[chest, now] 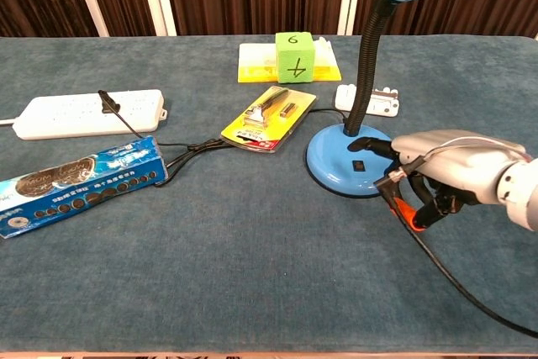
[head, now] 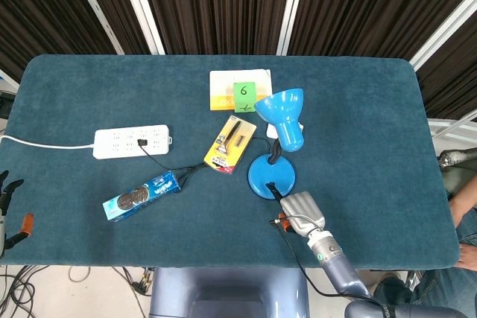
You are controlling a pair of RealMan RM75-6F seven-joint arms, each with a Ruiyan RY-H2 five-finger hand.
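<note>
Right hand (chest: 445, 176) at round base of blue gooseneck desk lamp (chest: 354, 161), mid-desk toward near edge.
Fingertip extended onto base by small switch, probably to press; other fingers curled, gripping nothing.

The green cube (chest: 293, 56) carries two handwritten marks: a "6" on its top face and what looks like a "4" on the face toward the chest camera. In the head view the same cube (head: 244, 97) shows the "6" plainly, with a stroke below it too thin to read. The blue cookie box (chest: 77, 183) and the yellow razor pack (chest: 269, 118) both carry printing, but it is too small to make out, and the yellow-and-white card (chest: 252, 62) under the cube shows no legible words.
</note>
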